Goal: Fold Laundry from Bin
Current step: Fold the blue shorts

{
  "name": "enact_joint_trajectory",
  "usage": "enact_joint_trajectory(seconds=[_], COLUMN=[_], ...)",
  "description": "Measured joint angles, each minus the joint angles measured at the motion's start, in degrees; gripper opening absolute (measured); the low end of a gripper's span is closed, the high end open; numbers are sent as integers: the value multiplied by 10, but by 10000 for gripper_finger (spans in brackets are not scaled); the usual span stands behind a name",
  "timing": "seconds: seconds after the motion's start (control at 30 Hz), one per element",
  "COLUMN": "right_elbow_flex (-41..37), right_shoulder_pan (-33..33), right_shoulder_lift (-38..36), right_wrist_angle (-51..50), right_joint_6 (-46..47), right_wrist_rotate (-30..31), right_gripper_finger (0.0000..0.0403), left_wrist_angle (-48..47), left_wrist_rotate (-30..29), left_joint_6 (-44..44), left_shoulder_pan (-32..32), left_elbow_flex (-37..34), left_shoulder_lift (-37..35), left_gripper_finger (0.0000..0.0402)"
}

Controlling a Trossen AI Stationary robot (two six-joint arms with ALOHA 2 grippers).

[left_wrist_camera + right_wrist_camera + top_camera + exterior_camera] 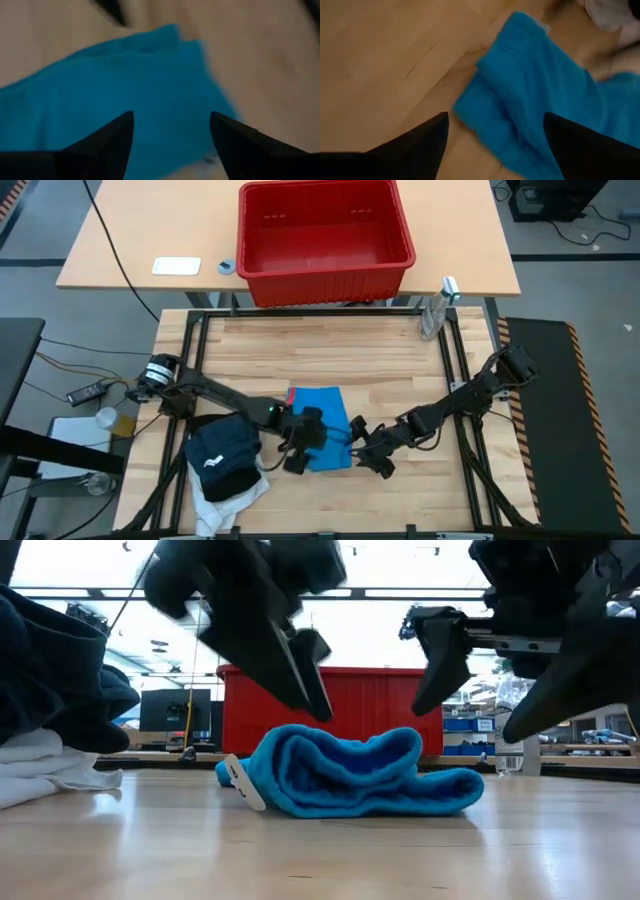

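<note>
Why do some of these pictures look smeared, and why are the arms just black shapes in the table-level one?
In the left wrist view the blue garment is smeared, as if by motion; the right wrist view is softer too. In the low view bright ceiling lights and windows behind backlight both arms, so the left end effector reads as silhouette. The high view is evenly lit and sharp.

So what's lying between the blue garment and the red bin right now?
Only bare wooden tabletop and the black frame bar at its far edge. The high view shows nothing else between the blue garment and the red bin.
</note>
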Motion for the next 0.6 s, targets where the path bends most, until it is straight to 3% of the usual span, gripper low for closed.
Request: enact_joint_trajectory(seconds=[0.17,0.33,0.5,0.6], right_elbow_flex=[19,28,28,26], right_shoulder_pan=[0,0,-18,-19], right_shoulder_lift=[42,47,56,74], right_wrist_angle=[-4,6,15,21], right_joint_6=[-91,-157,-181,-209], right_wrist_rotate=[12,41,-27,-21], right_gripper_finger=[342,329,310,301], left_wrist_angle=[27,45,90,107], left_wrist_rotate=[29,44,47,47], left_joint_6=[18,41,42,31], left_shoulder_pan=[59,102,125,128], left_elbow_flex=[-46,-88,-109,-123], left_shoulder_lift=[5,-18,-18,-16], left_gripper_finger=[229,205,197,194])
